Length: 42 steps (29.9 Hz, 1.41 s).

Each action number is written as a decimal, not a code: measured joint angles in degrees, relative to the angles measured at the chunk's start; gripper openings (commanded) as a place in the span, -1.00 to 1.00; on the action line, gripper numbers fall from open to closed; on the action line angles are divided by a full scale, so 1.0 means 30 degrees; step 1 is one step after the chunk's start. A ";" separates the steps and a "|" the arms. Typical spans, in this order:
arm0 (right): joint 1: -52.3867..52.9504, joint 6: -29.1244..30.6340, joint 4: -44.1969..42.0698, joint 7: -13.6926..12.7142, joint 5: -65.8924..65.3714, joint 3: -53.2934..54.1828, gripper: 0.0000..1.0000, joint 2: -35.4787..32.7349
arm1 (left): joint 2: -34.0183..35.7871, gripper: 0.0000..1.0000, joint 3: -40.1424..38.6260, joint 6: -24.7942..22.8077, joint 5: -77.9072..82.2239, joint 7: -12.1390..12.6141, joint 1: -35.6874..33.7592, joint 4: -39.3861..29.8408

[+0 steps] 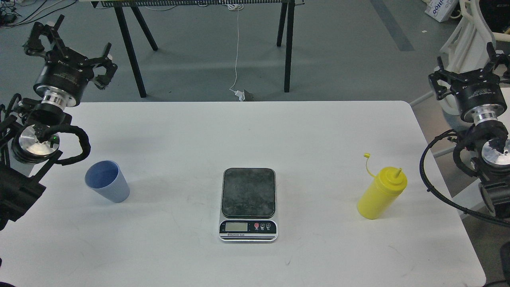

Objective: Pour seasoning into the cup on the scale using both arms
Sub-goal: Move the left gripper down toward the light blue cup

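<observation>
Three items: cup [107,181], scale [248,204], seasoning bottle [381,193], all standing on the white surface [318,135], none held.
Left jaws [69,40]: raised off the surface's far left corner, fingers spread apart, nothing between them.
Right jaws [470,65]: raised off the far right edge, fingers apart, nothing gripped.
Cup: light blue, ribbed, upright, mouth open to my view. Sits toward me and slightly inward of my left jaws, well apart from them.
Scale: mid-surface, about midway between both jaws and nearer me than either. Dark scuffed plate bare, display and buttons on the edge facing me. I can't read the display.
Seasoning bottle: yellow, upright, nozzle uncovered, small cap hanging off its tether to the left of the neck. Toward me and inward of my right jaws, well apart.
Spacing: cup left of the scale, bottle right of it, no contact between any of them.
</observation>
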 measured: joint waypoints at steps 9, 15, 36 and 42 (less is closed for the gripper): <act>-0.0931 0.0000 0.0176 0.0122 0.0009 0.0017 0.99 0.0026 | 0.0286 0.99 -0.0003 0.0098 0.0006 -0.0053 0.0212 -0.0507; -0.1727 0.0000 0.1262 0.0175 0.0015 0.0201 0.99 -0.0109 | 0.3445 0.98 0.0458 -0.1130 0.2983 -0.0193 0.0591 -0.2850; -0.4229 0.0000 0.3237 0.0225 0.0016 0.1122 0.99 -0.1906 | 0.8633 0.85 0.0550 0.0741 3.1545 -0.2345 0.2943 -0.6656; -0.4265 0.0000 0.3266 0.0244 -0.0008 0.1219 0.99 -0.2176 | 0.8781 0.65 0.2472 0.3091 3.8344 -0.2854 0.3014 -0.6227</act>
